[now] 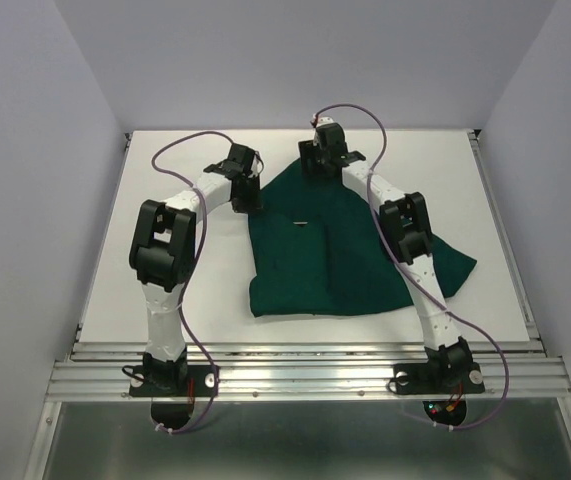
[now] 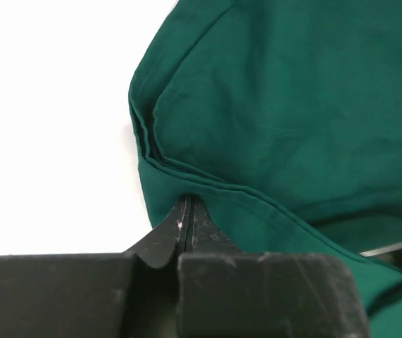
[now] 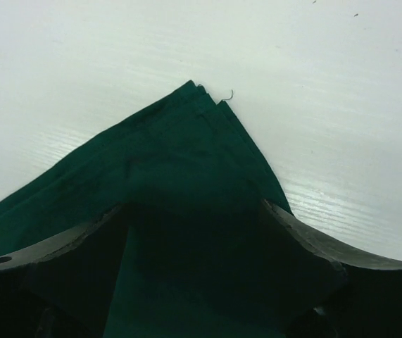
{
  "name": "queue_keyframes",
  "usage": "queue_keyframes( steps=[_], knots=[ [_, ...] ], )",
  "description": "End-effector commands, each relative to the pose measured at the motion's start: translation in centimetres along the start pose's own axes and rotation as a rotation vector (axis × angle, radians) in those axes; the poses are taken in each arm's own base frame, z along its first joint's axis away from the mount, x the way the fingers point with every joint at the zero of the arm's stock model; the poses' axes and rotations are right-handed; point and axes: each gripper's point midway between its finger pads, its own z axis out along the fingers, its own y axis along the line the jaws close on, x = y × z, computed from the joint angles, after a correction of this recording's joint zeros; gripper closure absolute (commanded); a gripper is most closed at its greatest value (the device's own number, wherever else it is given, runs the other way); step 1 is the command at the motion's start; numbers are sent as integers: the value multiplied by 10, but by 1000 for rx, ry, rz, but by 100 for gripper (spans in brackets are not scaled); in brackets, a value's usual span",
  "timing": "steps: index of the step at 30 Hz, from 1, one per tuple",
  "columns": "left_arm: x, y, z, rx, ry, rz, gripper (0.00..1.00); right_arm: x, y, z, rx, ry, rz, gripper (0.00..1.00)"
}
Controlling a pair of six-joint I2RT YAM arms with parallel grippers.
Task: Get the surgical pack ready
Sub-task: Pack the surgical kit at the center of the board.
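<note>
white table (image 1: 165,260); left gripper (image 2: 188,208) closed at drape (image 1: 335,260) hem, right gripper (image 3: 195,211) spread wide.

no readable text anywhere, it seems

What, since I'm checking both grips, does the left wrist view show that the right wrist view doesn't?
Only left wrist: the left gripper shut, pinching the drape at its layered edge, and a shiny metal sliver peeking from the cloth. Only right wrist: the right gripper open astride a drape corner with a loose thread. Both: green drape on the white table.
</note>
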Motion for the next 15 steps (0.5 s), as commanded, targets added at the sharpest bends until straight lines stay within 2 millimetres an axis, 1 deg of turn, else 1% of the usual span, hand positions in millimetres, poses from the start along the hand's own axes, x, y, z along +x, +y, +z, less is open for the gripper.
queue_keyframes(
  steps=[1,3,5,8,11,12,13,14,15],
  knots=[
    [3,9,10,-44,17,-2,100,-26,-4,6,9,-87,-35,21],
    [9,12,15,-56,32,-1,100,-19,0,12,-14,-78,-37,21],
    [14,16,20,-70,52,-4,100,-17,2,15,-25,-81,-42,22],
    [17,18,21,-78,57,-4,100,-19,-2,14,-4,-91,-41,22],
    [4,15,11,-71,9,1,100,-34,-3,6,1,-130,-46,23],
    [-6,13,2,-71,-23,1,100,-39,-3,3,2,-142,-45,23],
    [-12,14,-2,-69,-40,-2,100,-58,-1,-7,-5,-189,-39,23],
    [-20,13,-10,-63,-64,-5,100,-55,-2,-8,-3,-188,-41,23],
    [-24,13,-13,-63,-76,-7,100,-61,-2,-13,-1,-208,-38,23]
  ],
)
